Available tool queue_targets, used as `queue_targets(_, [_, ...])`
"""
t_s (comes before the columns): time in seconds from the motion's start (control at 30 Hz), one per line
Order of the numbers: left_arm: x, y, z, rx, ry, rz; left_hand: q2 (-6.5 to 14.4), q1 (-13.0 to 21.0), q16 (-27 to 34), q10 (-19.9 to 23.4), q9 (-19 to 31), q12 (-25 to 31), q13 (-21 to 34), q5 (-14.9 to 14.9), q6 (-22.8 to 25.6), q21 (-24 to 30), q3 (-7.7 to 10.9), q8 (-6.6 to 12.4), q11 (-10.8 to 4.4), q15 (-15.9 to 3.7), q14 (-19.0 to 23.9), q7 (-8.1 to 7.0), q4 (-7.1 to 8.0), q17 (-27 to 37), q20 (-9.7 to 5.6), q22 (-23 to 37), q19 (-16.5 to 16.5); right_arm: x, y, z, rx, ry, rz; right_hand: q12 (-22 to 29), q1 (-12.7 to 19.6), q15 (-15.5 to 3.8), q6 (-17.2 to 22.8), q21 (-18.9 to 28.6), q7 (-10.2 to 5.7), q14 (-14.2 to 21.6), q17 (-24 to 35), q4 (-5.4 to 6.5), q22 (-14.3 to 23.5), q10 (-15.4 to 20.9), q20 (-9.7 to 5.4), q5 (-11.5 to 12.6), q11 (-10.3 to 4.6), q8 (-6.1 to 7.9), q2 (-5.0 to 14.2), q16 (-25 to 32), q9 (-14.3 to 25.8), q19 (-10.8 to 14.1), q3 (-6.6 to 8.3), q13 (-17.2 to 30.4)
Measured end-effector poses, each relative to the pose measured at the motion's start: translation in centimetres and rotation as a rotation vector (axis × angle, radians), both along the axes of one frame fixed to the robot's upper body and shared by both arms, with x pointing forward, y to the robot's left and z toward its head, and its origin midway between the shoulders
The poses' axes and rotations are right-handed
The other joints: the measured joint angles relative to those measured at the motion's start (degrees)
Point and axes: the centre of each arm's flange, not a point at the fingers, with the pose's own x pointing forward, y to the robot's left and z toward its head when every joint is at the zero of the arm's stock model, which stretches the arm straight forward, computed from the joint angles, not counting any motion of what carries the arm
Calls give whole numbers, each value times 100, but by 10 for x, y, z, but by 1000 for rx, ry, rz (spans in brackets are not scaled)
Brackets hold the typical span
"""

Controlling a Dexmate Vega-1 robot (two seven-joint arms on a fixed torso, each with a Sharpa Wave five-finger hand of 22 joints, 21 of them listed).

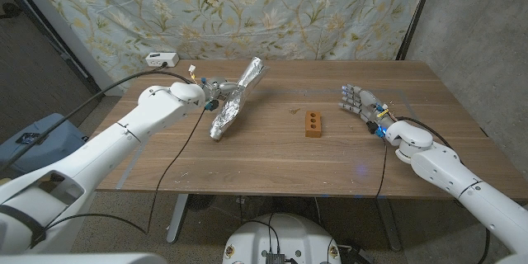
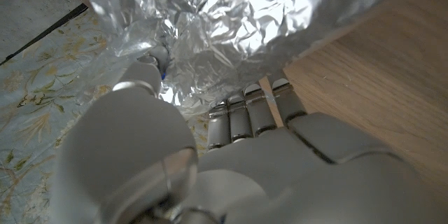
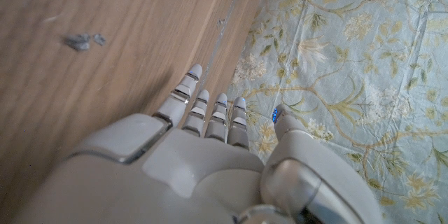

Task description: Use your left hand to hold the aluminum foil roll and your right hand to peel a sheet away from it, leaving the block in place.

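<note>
Bracing the crumpled aluminum foil roll (image 1: 235, 101), which lies well to the left of the block (image 1: 313, 123), the left hand (image 1: 209, 90) wraps its fingers (image 2: 246, 114) against it, seemingly steadying it, while the right hand (image 1: 362, 102) waits right of the block, fingers apart, holding nothing.

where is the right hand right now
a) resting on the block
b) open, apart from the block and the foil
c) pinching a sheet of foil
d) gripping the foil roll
b: the right hand has its fingers spread and holds nothing, off to the side of the block, while the left hand is at the aluminum foil roll.
</note>
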Motion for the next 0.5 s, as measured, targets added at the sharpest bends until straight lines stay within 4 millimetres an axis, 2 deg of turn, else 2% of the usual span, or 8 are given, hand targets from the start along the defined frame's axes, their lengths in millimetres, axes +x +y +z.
queue_targets(0.33, [8, -3, -1, -114, 2, -68, 0, 0, -21, 0, 82, 89, 79, 71, 0, 32, 28, 100, 0, -52, 94, 0, -28, 3, 22, -25, 22, -2, 1, 3, -13, 6, 2, 0, -3, 40, -31, 0, 31, 1, 0, 0, 0, 0, 31, 0, 0, 0, -3, 0, 0, 31, 0, 0])
queue_targets(0.5, [14, -4, -5, -192, 22, -117, 3, -2, -21, 0, 117, 95, 287, 82, -1, 32, 59, 164, 0, -71, 114, -1, -59, 16, 11, -25, 52, -3, 2, 4, -19, 9, 3, 0, -24, 39, -31, 0, 31, 1, 0, 0, 0, 0, 30, 0, 0, 0, -24, 0, 0, 31, 0, 0])
